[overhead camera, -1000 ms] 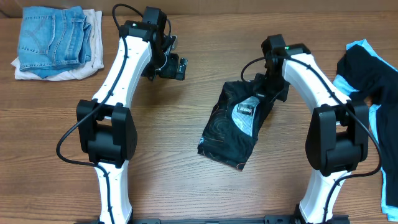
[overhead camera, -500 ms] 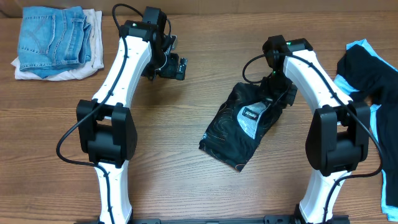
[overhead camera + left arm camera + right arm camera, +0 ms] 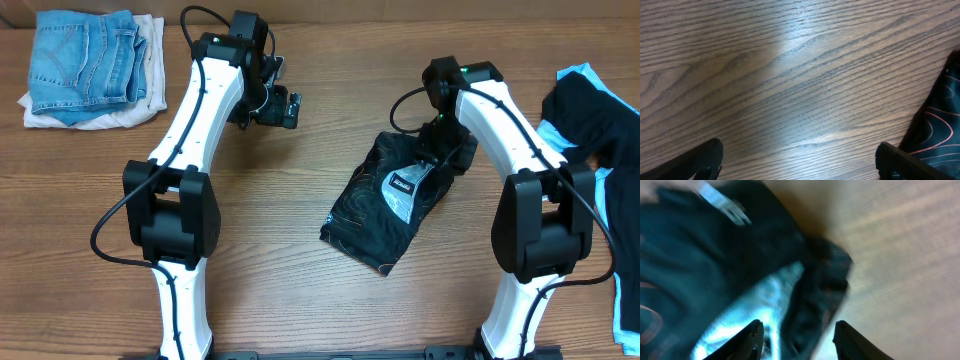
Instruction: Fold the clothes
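We are logging the left arm (image 3: 205,100) as rising from its base at the near edge and folding over at the far end. The left gripper (image 3: 283,107) is hanging low and angled inward, and in its wrist view (image 3: 799,162) the fingers are standing wide apart. The right arm (image 3: 500,120) is arching the same way. The right gripper (image 3: 437,150) is pointing down, its fingers (image 3: 747,340) showing a narrower gap; we cannot tell whether they are clamping.
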`<act>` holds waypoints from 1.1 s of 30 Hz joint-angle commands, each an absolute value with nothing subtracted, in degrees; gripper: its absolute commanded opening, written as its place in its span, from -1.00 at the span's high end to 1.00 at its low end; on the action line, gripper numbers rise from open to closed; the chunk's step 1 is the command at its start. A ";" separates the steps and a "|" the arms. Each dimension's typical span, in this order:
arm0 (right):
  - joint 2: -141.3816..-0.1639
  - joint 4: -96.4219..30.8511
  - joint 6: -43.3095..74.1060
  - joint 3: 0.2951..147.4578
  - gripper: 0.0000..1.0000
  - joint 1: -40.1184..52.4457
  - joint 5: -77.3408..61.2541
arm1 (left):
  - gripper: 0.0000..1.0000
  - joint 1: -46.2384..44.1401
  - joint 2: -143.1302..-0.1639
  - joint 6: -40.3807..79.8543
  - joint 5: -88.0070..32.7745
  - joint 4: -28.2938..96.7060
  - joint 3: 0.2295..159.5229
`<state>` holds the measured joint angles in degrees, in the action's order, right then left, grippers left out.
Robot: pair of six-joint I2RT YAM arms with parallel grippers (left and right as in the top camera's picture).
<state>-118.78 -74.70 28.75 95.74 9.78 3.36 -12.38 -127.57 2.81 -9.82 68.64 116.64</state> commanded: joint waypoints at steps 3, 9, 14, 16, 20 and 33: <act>-119.09 -69.76 26.35 93.10 0.06 9.28 2.92 | -1.00 -12.56 -126.87 1.67 -10.52 69.17 117.25; -119.17 -68.53 26.35 90.67 0.15 7.64 2.85 | -1.00 -12.56 -126.87 1.67 -10.52 69.12 117.25; -119.17 -67.75 26.35 89.23 0.33 6.66 -3.40 | -1.00 -12.56 -126.87 1.67 -10.55 69.12 117.25; -119.17 -67.79 26.35 89.23 0.34 6.68 -6.24 | -1.00 -12.56 -126.87 1.67 -10.55 69.12 117.25; -119.17 -67.99 26.33 89.21 0.35 6.74 -10.31 | -1.00 -12.56 -126.87 1.67 -10.52 69.14 117.25; -119.24 -67.29 26.61 85.45 0.50 6.72 -10.37 | -1.00 -12.56 -126.87 1.67 -10.55 69.12 117.25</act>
<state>-118.80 -67.59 26.63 86.85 6.52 -9.78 -12.38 -127.57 2.81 -9.82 69.17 116.64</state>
